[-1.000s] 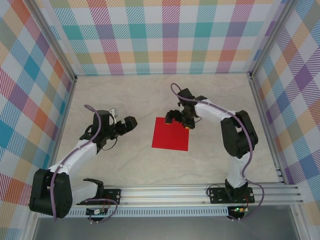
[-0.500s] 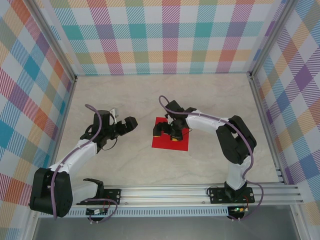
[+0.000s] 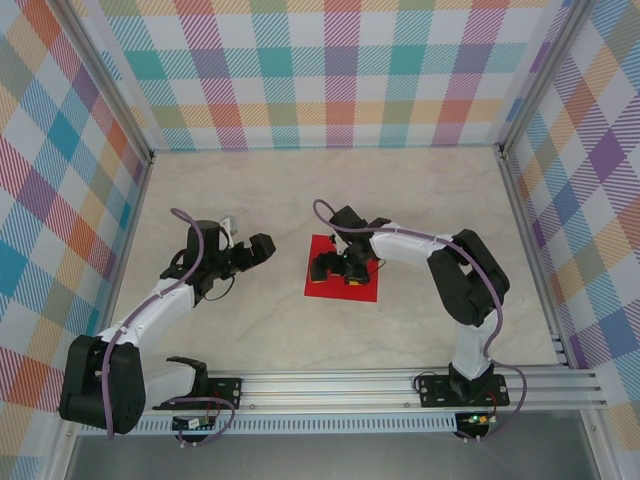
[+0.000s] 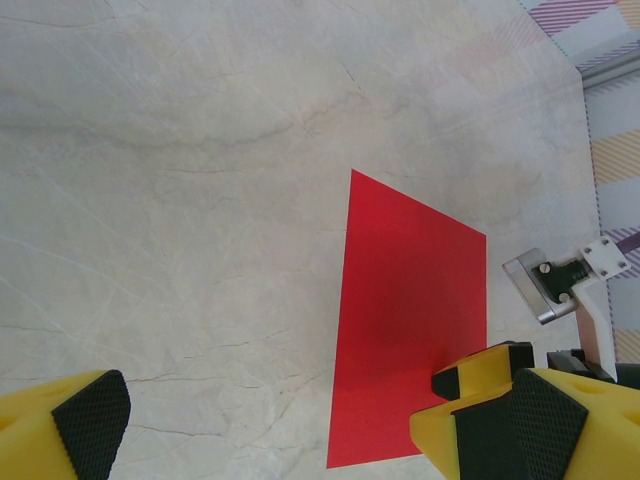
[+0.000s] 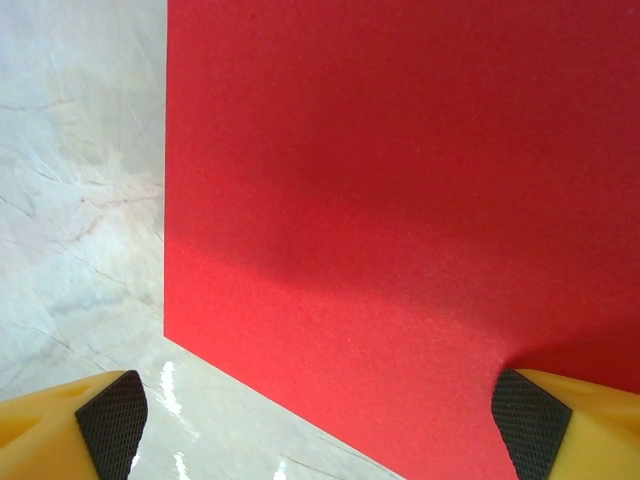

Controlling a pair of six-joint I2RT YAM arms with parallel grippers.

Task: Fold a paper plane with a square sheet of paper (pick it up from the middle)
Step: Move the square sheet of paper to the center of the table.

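Marbled tabletop [image 3: 250,190], plaid walls [image 3: 330,70], red paper [image 3: 366,291] flat; left hand [image 3: 248,240], right hand [image 3: 338,271] both apart.

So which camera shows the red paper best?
The left wrist view: the paper lies nearly whole, one corner behind a finger. From the top, the right gripper covers its middle. The right wrist view crops it.

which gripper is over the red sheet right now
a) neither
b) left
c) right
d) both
c, the right gripper is right above the square sheet of paper with its jaws open, while the left gripper is off to the paper's left, above the table.
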